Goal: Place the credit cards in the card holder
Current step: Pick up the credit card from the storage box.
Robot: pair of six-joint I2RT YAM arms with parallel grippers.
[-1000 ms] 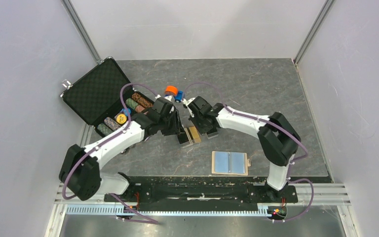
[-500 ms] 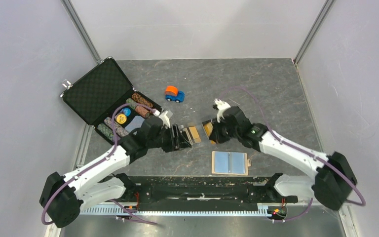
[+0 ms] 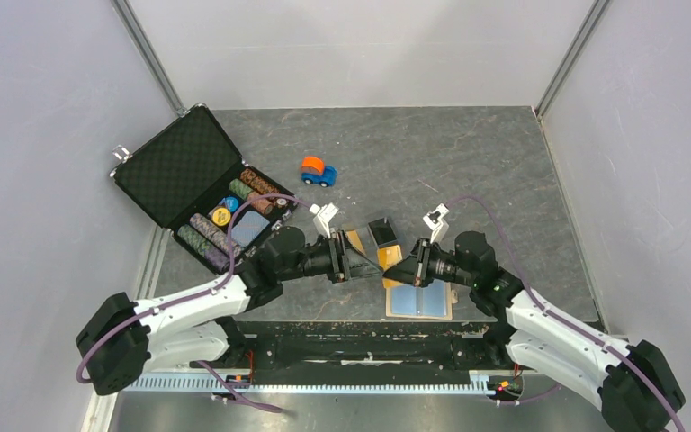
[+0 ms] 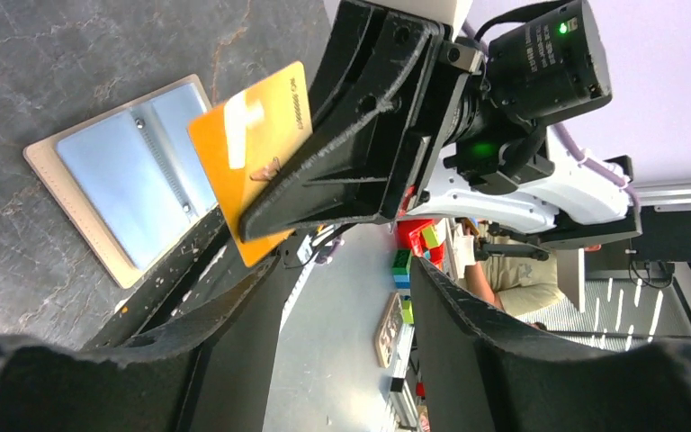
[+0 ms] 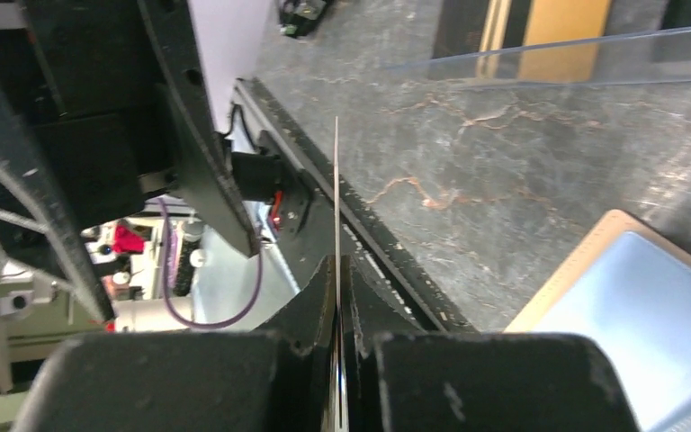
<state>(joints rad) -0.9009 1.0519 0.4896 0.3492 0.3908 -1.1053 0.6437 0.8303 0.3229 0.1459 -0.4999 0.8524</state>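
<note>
Top view, left gripper: centre of frame, pointing right, jaws parted, nothing between them.
Top view, right gripper: just right of the left one and facing it, clamped on a gold card.
Top view, gold card: held off the table, between the two grippers, above the upper left corner of the card holder.
Top view, card holder: lower centre, lying open and flat, pale blue pockets up, beige rim.
Top view, surroundings: open black briefcase with poker chips at upper left; toy car above centre, well apart from the arms.
Left wrist, own fingers: bottom of frame, spread wide, gap empty.
Left wrist, right gripper: upper centre, fingers pinched on the gold card, which sticks out to the left, tilted.
Left wrist, card holder: left of frame, open on the table behind the card.
Right wrist, own gripper: bottom centre, closed tight on the gold card, seen edge-on as a thin upright line.
Right wrist, card holder: lower right corner, open, apart from the card.
Right wrist, left gripper: dark bulk at upper left, near the card's edge; contact cannot be told.
</note>
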